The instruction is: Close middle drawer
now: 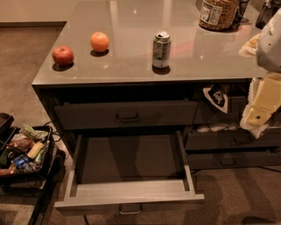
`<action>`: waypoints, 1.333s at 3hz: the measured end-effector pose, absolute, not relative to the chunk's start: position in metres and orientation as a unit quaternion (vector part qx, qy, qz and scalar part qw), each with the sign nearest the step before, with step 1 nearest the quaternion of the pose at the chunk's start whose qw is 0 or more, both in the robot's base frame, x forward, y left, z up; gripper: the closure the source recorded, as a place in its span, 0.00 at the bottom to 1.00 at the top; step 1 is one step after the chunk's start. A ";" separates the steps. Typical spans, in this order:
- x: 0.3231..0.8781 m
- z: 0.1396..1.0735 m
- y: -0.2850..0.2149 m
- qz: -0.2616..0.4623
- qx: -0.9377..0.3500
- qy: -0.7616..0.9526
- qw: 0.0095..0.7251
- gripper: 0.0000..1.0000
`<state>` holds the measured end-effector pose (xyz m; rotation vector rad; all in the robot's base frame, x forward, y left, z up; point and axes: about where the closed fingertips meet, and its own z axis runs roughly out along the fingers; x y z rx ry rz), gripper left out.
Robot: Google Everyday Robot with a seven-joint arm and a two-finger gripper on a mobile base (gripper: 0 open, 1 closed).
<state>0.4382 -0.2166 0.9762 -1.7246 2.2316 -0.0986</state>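
The middle drawer point(129, 198) is pulled far out of the dark grey cabinet, towards the camera. Its long plain grey inner box point(129, 158) has nothing in it. Its flat front is at the bottom of the view, with a small rectangular pull handle point(130, 210) at its centre. Above it, another drawer point(125, 115) with the same handle is shut. My gripper point(253, 117) hangs at the right edge on a white and pale yellow arm. It is higher than the shut drawer, well to the right of the open drawer, and apart from it.
On the countertop point(131, 26) are a red apple point(63, 56), an orange point(99, 41), a green can point(161, 49) and a jar point(218, 13). A black cart point(24, 151) of snacks stands on the floor at the left. More drawers point(232, 140) are to the right.
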 end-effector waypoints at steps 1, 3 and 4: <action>0.438 0.976 -0.217 -0.034 -0.603 0.781 0.159 0.00; 0.409 0.976 -0.209 -0.037 -0.607 0.761 0.224 0.00; 0.373 0.941 -0.225 -0.024 -0.590 0.758 0.276 0.00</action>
